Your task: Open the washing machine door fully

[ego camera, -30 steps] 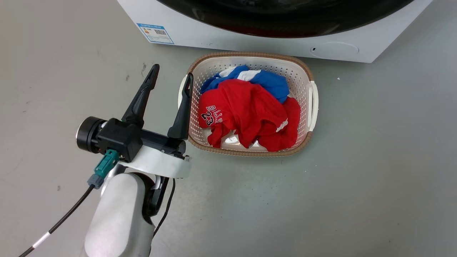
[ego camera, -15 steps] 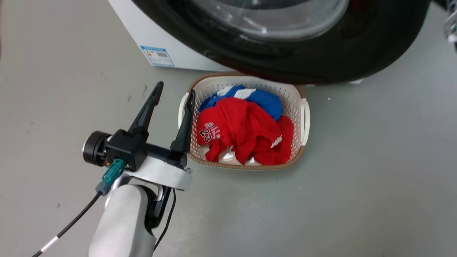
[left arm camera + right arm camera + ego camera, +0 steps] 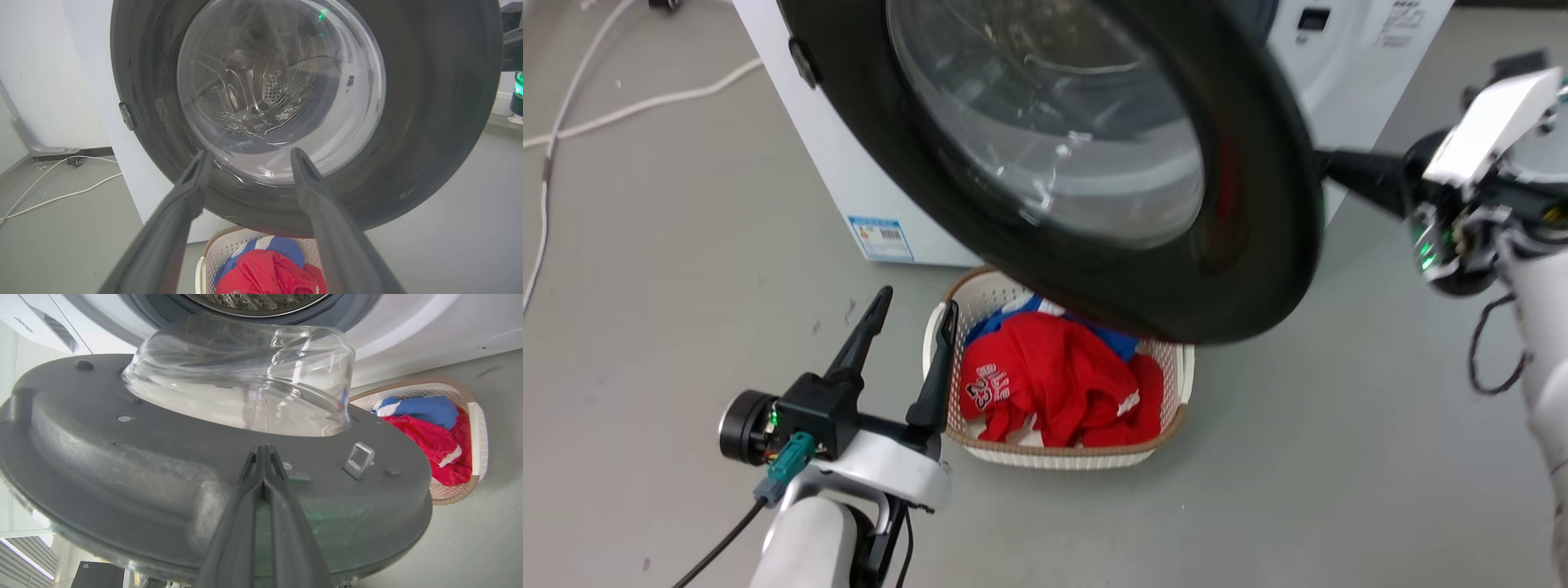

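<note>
1. Door. The washing machine door (image 3: 1054,155) is unlatched and stands angled out from the front of the washing machine (image 3: 849,188). It is hinged on your left, and its lower rim hangs over the laundry basket (image 3: 1058,459) on the floor (image 3: 1339,457).
2. Right tool (image 3: 263,451). Its fingers are pressed together and hold nothing. The tips lie against the door's dull inner face, beside the latch hook (image 3: 358,459).
3. Left tool (image 3: 916,300). Its fingers are spread and empty. It sits just beside the basket's left rim, apart from the door.
4. Progress. The latch is released and the drum (image 3: 253,300) is exposed. You should judge the swing as partial only, since the door has yet to be pushed round to its full reach.
5. Change. The head camera has lifted, so the whole picture has shifted. Even so, a second ago the door lay flat against the front, and half a second ago it was already leaving it. The right tool has entered the head view at the right edge. The left tool remains spread.
</note>
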### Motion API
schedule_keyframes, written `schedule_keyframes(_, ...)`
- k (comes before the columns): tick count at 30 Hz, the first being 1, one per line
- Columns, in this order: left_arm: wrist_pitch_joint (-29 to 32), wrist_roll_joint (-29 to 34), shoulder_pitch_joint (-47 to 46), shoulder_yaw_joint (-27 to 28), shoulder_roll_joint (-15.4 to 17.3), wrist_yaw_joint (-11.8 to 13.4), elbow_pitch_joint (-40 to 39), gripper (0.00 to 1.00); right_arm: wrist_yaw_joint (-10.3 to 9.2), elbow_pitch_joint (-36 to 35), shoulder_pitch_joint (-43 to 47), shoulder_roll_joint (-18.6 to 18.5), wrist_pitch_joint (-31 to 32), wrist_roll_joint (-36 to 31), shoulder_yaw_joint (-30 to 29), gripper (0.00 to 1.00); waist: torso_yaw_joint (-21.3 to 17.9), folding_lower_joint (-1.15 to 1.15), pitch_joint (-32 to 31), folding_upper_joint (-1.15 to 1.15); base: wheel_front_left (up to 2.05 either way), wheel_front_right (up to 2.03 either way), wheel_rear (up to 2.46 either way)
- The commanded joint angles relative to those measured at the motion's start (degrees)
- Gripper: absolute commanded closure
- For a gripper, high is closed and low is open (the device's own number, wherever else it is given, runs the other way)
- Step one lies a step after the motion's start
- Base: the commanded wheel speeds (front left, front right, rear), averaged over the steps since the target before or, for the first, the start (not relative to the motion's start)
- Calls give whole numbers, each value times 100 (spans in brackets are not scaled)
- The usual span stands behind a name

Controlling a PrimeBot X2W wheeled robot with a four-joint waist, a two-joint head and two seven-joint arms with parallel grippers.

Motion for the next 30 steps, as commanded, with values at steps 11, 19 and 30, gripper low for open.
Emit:
schedule_keyframes(11,-15,33,343,-12,-22,3,108,0,15,-1165,1281,588,508,233,186,100,-18,0,-549,0,0,0,0)
schedule_keyframes(19,-15,-2,413,-39,-36,2,193,0,14,-1865,1999,971,642,323,355,100,33,0,-707,0,0,0,0)
schedule_keyframes(30,-15,-31,521,-5,-56,3,287,0,14,-2510,2630,1098,-418,284,1,100,-15,0,-919,0,0,0,0)
